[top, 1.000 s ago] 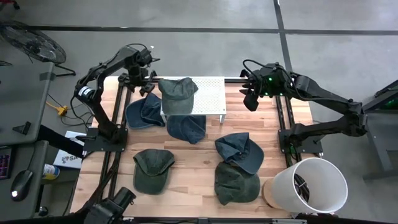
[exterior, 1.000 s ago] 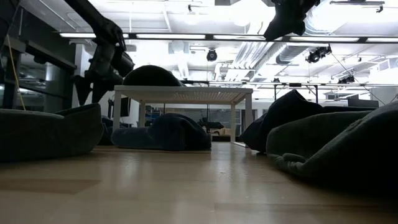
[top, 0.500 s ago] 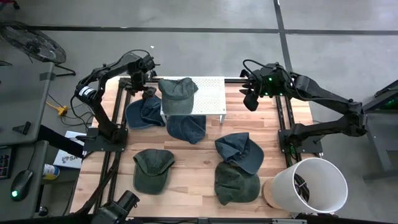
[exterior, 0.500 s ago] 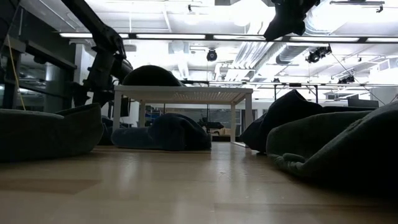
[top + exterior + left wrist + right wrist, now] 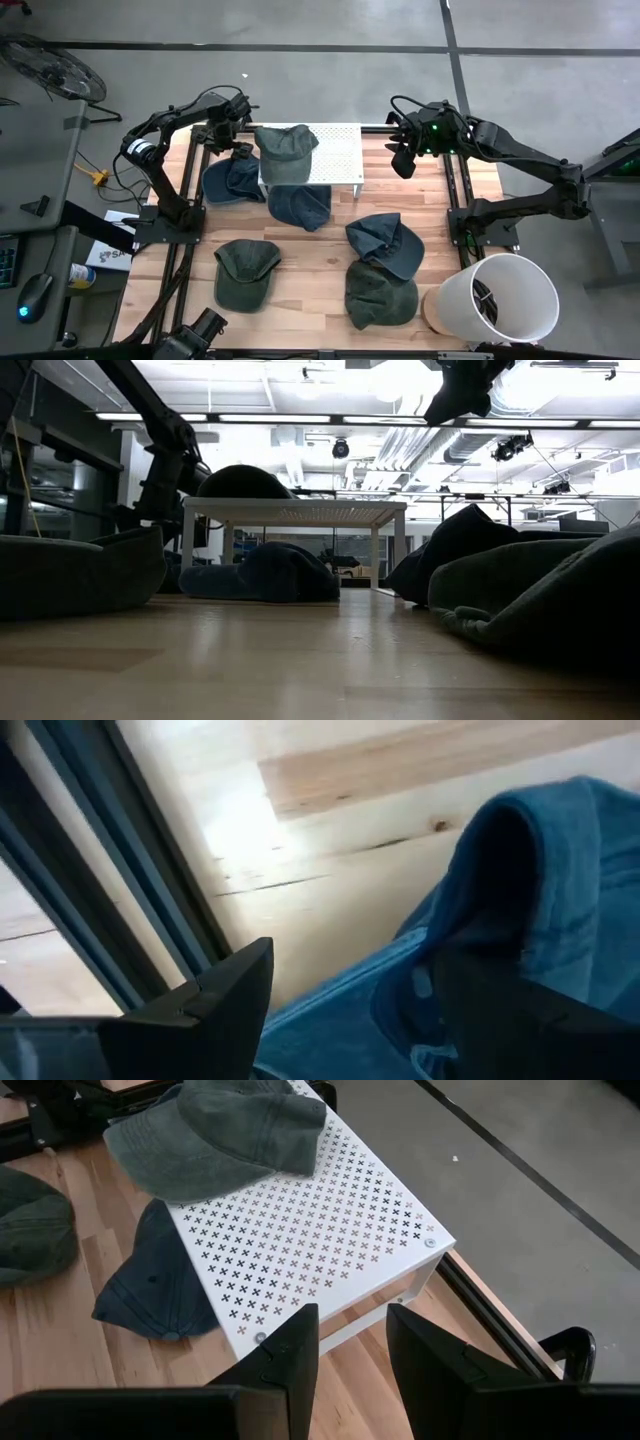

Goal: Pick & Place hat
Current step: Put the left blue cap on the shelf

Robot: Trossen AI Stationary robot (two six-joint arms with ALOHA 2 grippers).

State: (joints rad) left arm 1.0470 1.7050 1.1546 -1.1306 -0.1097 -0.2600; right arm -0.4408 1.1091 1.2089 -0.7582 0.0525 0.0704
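Left gripper [image 5: 238, 150] partly open over the blue cap, right one parked up high

So the left gripper is down at the far left corner of the wooden table [image 5: 310, 270], fingers [image 5: 215, 1005] spread a bit under two-thirds of the way, straddling a fold of the blue denim baseball cap [image 5: 230, 178] that lies on the table just left of the white perforated metal stand [image 5: 335, 150]. In the left wrist view the cloth [image 5: 520, 920] runs between the two fingers, but they haven't closed on it, so nothing's held. A dark green cap [image 5: 285, 148] sits on the stand's left end, another dark blue cap [image 5: 300, 205] pokes out from under it. The right gripper [image 5: 403, 160] hangs in the air off the stand's right end, fingers [image 5: 285, 1355] partly apart, holding nothing.
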